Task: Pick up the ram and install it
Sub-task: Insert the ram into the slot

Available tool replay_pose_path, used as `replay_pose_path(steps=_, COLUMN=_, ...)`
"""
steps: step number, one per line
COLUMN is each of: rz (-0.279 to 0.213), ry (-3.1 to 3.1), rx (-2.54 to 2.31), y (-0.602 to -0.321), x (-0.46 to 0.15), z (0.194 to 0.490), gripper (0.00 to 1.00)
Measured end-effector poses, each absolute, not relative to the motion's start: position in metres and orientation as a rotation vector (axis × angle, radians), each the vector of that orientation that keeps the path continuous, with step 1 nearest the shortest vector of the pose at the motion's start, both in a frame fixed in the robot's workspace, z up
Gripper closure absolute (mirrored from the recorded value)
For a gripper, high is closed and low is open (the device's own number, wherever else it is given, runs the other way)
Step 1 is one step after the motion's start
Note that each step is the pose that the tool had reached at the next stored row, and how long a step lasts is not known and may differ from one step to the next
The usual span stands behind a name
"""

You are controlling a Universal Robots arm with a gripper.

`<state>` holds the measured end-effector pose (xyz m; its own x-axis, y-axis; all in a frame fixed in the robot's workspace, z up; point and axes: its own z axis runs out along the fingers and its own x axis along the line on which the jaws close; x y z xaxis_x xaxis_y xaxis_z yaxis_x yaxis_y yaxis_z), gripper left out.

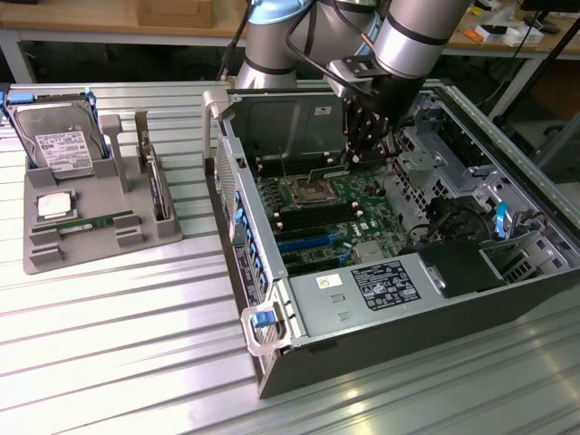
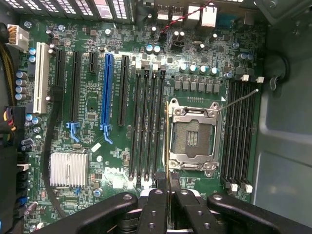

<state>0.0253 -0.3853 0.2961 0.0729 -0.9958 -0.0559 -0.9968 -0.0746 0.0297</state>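
The ram [image 2: 167, 141] is a thin green board seen edge-on in the wrist view, pinched between the two black fingers [image 2: 155, 209]. My gripper [image 2: 168, 195] is shut on it. The stick hangs over the motherboard [image 2: 92, 102], between the bank of black memory slots [image 2: 146, 126] and the open processor socket [image 2: 191, 136]; whether it touches a slot I cannot tell. In the exterior view my gripper [image 1: 359, 159] reaches down into the open computer case [image 1: 507, 263], with the ram [image 1: 332, 172] showing as a green strip just above the board.
A second bank of black slots [image 2: 240, 131] lies on the socket's other side. On the exterior view's left, a grey tray [image 1: 136, 245] holds a hard drive [image 1: 59, 145], a silver processor chip [image 1: 54, 205] and another green stick [image 1: 91, 222]. Case walls surround the board.
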Motion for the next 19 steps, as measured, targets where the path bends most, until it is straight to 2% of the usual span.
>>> replay_pose_path(steps=19, rz=0.096, ry=2.126, rx=-2.289, y=-0.386, x=0.025, z=0.283, gripper=0.88)
